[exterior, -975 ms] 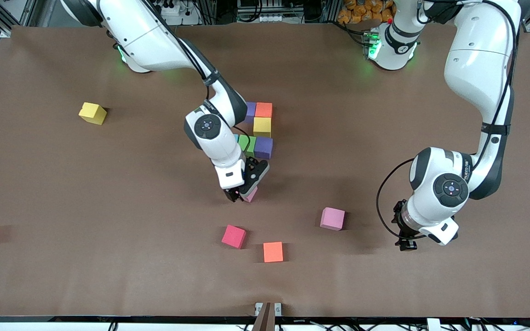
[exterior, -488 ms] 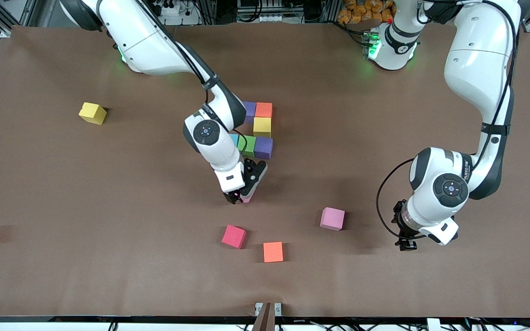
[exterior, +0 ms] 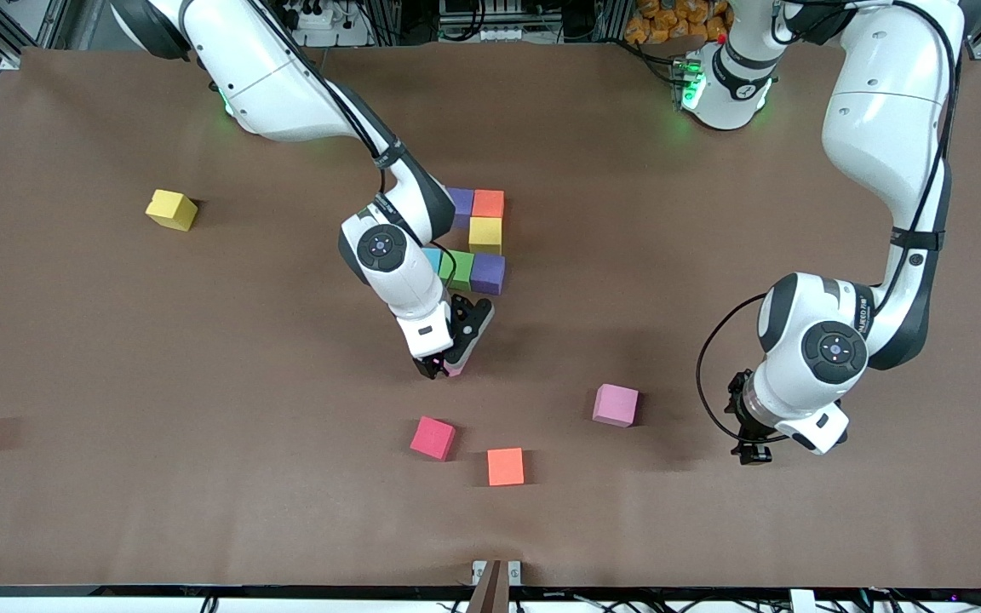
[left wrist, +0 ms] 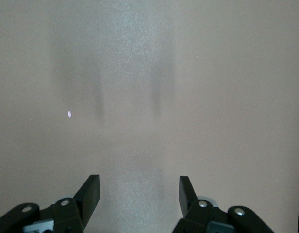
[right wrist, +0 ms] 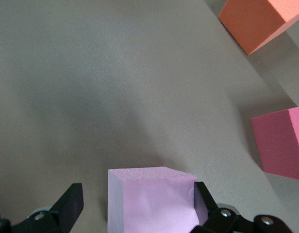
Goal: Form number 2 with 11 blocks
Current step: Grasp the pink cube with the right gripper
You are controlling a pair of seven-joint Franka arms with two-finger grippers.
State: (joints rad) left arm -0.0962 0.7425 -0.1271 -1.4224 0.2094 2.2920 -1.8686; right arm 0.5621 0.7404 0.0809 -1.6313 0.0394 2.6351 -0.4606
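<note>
**A:** How far along is the 2?

**B:** 6 cubes sit in the matte cube cluster [exterior: 484,236]. The right gripper [exterior: 444,368] is just nearer the camera than the cluster, jaws wide around a pale pink matte cube [right wrist: 152,199] but not clamped on it.

**A:** What's left?

**B:** 5 loose cubes lie away from the cluster. The left gripper [exterior: 751,452] waits toward the left arm's end, part open and empty. No containers.

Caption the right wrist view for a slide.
Right gripper jaws flank a pink block on the table, unclamped.
</note>
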